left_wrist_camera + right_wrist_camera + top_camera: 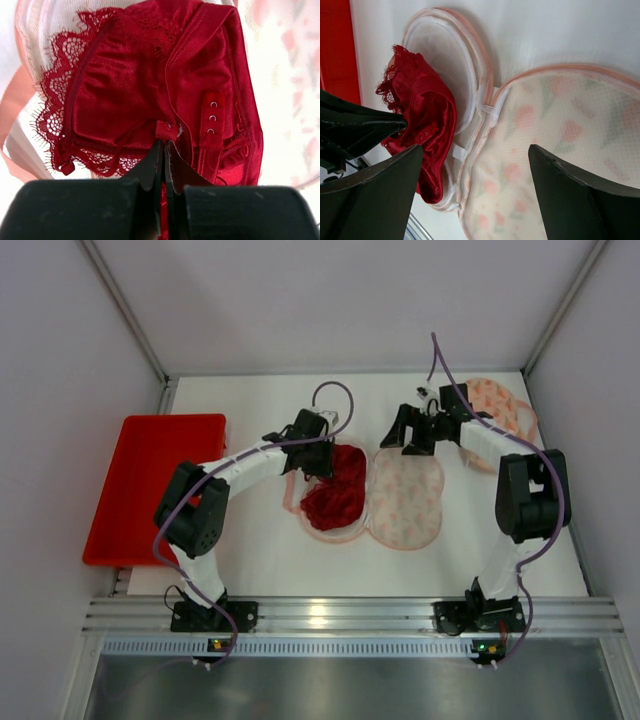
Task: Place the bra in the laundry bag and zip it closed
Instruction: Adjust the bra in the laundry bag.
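Your left fingers [154,167] pinch the red bra [150,85].
It lies on the opened laundry bag [405,502]; your right fingers [580,195] hang spread above.

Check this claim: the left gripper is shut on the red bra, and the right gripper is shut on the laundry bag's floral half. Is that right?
No. The right wrist view shows the right gripper open, jaws spread above the laundry bag's floral half. The left gripper is indeed shut on the red bra.
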Robot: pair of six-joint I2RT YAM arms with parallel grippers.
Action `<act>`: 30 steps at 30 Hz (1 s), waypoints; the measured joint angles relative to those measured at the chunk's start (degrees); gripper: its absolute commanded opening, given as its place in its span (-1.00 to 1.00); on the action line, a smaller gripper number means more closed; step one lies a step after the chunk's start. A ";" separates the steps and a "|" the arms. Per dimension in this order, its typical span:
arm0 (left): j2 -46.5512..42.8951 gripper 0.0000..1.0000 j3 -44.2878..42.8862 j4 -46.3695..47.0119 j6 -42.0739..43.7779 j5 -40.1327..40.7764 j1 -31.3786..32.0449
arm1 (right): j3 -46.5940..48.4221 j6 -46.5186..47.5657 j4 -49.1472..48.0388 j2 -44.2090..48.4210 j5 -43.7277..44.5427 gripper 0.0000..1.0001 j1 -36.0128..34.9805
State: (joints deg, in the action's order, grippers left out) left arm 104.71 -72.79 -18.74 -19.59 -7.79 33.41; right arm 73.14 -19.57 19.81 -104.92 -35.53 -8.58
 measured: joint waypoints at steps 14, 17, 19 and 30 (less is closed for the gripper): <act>-0.44 -0.99 2.03 0.09 -0.22 -3.98 1.79 | 1.97 -1.14 -0.33 0.26 -1.68 0.51 -3.39; -1.40 -1.00 2.67 0.04 -0.17 -4.63 2.01 | 2.32 -1.27 -0.42 0.22 -1.77 0.49 -4.48; -1.75 -1.00 2.67 0.04 -0.15 -5.14 2.12 | 2.71 -1.40 -0.35 0.22 -1.79 0.48 -5.25; -2.34 -1.00 2.86 0.04 0.52 -6.80 2.34 | 5.77 -0.02 -1.36 -5.07 -1.18 0.40 -9.68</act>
State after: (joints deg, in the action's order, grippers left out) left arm 102.37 -69.93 -18.70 -19.07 -14.59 35.75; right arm 78.91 -19.59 18.46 -110.00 -36.71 -18.26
